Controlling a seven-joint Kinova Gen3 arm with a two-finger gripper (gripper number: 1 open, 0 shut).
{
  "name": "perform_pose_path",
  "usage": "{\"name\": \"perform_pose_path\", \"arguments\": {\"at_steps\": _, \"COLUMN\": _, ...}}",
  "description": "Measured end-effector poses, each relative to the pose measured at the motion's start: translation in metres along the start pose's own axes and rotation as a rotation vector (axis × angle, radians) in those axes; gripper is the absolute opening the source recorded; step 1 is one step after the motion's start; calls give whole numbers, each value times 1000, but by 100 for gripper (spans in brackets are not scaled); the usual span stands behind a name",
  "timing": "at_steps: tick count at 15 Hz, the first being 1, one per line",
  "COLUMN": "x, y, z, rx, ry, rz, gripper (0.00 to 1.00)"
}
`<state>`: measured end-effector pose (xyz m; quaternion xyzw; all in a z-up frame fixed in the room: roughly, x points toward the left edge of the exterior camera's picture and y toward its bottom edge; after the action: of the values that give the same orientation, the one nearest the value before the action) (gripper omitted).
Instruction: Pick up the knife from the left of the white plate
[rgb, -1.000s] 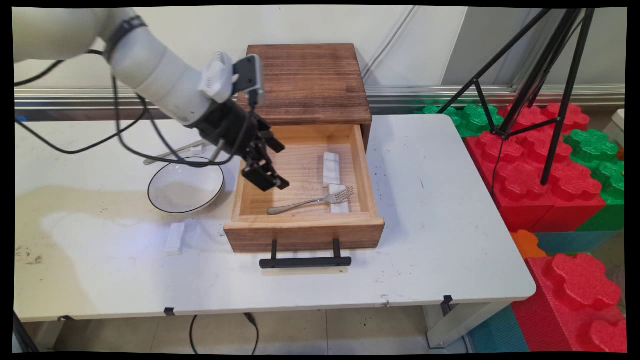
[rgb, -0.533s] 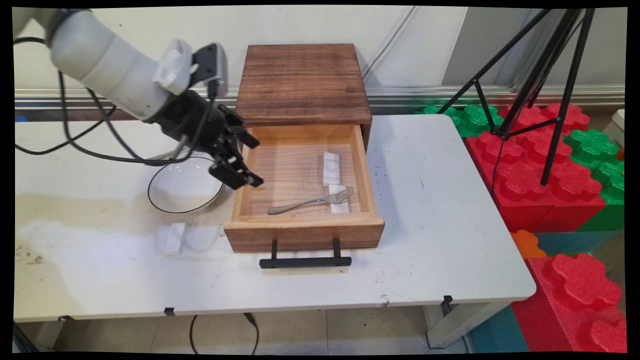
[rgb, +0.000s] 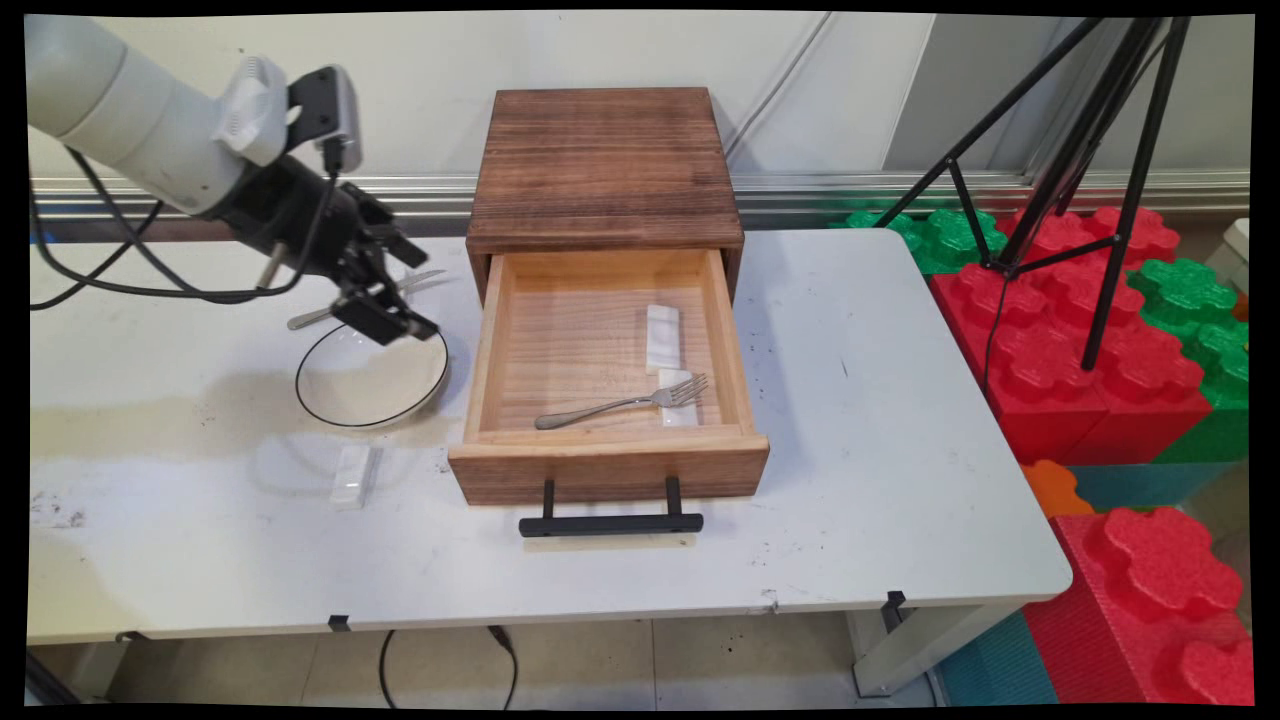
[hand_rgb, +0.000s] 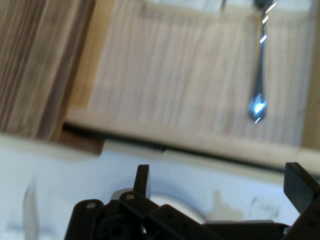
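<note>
The gripper (rgb: 385, 318) is seen hanging over the far rim of a white bowl (rgb: 371, 378) with a thin black edge; its fingers (hand_rgb: 143, 180) are spread wide apart and nothing is held between them. The bowl is set on the white table (rgb: 880, 450), just left of an open wooden drawer (rgb: 605, 400). A silver utensil (rgb: 330, 308) is laid on the table just beyond the bowl, and a small white block (rgb: 351, 476) in front of it. Inside the drawer a silver fork (rgb: 622, 401) is laid across the floor, its tines propped on a white rest (rgb: 678, 398); a second white rest (rgb: 662, 338) is placed just behind. The drawer is pulled out of a dark wooden cabinet (rgb: 605, 165), with a black handle (rgb: 610, 522) at its front. Right of the drawer, past the table's edge, red and green foam blocks (rgb: 1080, 330) and a black tripod (rgb: 1080, 150) are seen before a pale wall.
</note>
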<state>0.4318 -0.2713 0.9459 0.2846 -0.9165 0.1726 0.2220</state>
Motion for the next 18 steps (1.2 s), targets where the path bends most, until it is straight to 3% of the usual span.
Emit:
{"name": "perform_pose_path", "arguments": {"at_steps": 8, "x": -60, "y": -35, "z": 6, "rx": 78, "ry": -108, "rz": -66, "gripper": 100}}
{"name": "perform_pose_path", "arguments": {"at_steps": 18, "x": -96, "y": -78, "z": 32, "rx": 174, "ry": -159, "rz": -150, "gripper": 100}}
